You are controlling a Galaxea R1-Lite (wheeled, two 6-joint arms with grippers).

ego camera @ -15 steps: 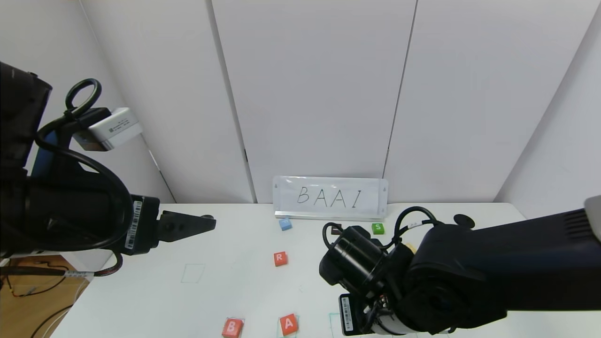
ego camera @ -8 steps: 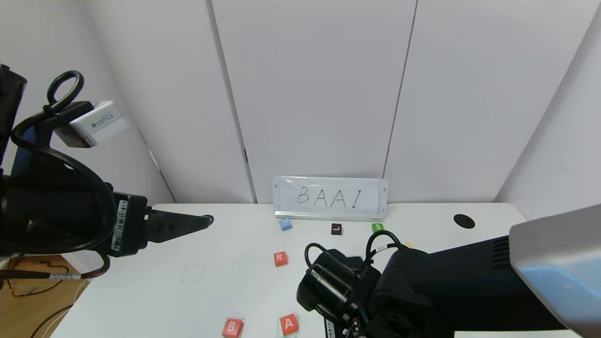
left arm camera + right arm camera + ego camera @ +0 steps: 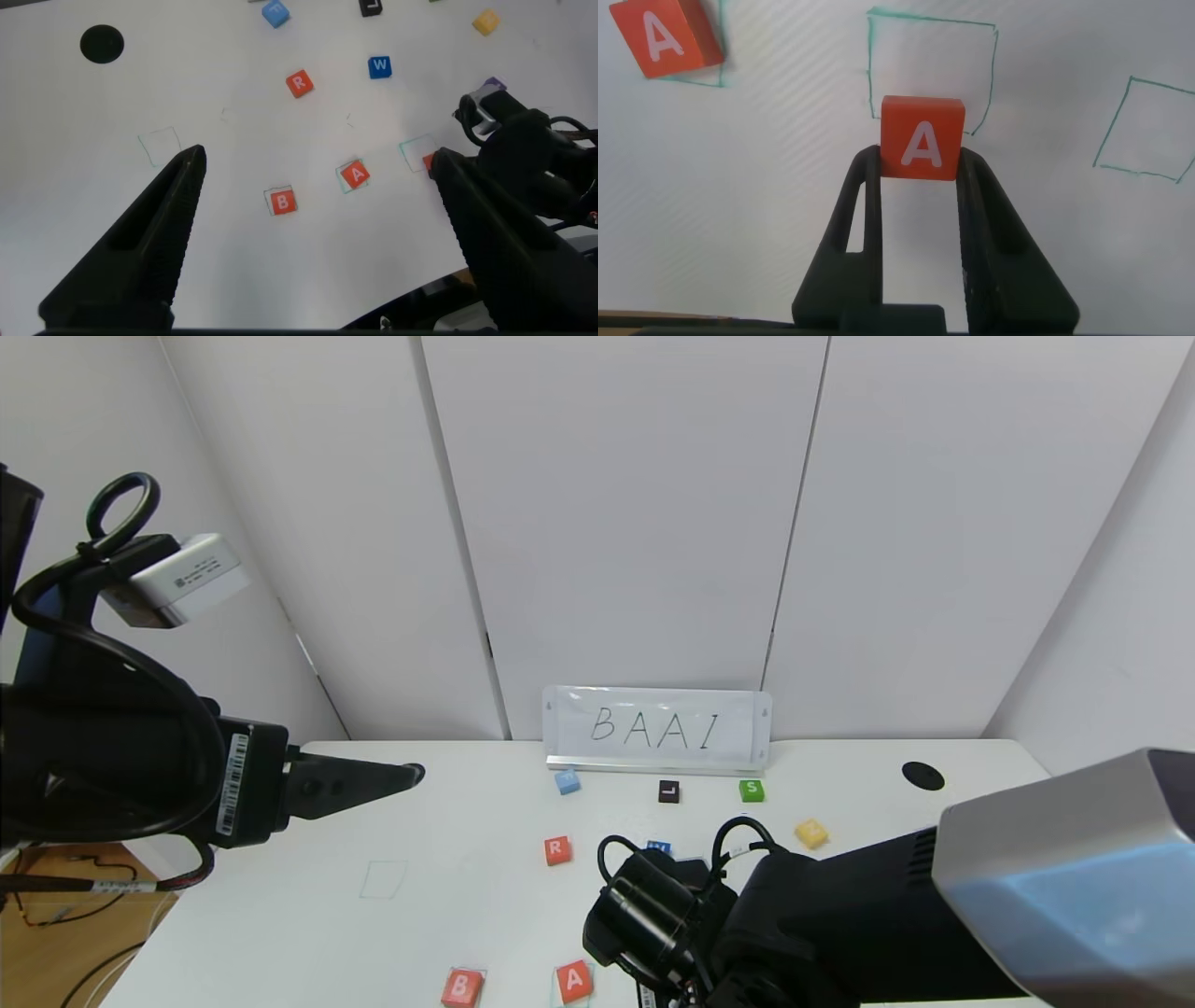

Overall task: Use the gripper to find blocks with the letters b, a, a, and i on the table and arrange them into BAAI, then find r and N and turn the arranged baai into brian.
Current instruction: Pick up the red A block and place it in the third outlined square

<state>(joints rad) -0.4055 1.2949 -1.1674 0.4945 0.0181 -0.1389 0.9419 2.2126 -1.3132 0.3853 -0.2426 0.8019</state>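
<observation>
My right gripper [image 3: 922, 166] is shut on an orange-red A block [image 3: 922, 138], held just above the table [image 3: 766, 205] at the edge of an empty green rectangle [image 3: 924, 17]. The other A block [image 3: 665, 39] lies beside it in its own outline. In the head view the B block [image 3: 462, 987] and that A block [image 3: 574, 980] sit side by side at the table's near edge, and the r cube [image 3: 557, 849] lies farther back. My right arm hides its own gripper there. My left gripper [image 3: 401, 775] hangs open, high over the table's left side. The N block does not show.
A BAAI sign [image 3: 656, 729] stands at the back wall. Near it are a light-blue cube [image 3: 567, 781], a dark L cube [image 3: 668, 791], a green S cube [image 3: 752, 791], a yellow cube [image 3: 810, 833] and a blue W cube [image 3: 658, 847]. A black hole [image 3: 922, 775] is at the far right.
My right arm has swung toward the table's near edge and lower, carrying the A block and uncovering the L, W and yellow cubes. My left arm drew back slightly to the left.
</observation>
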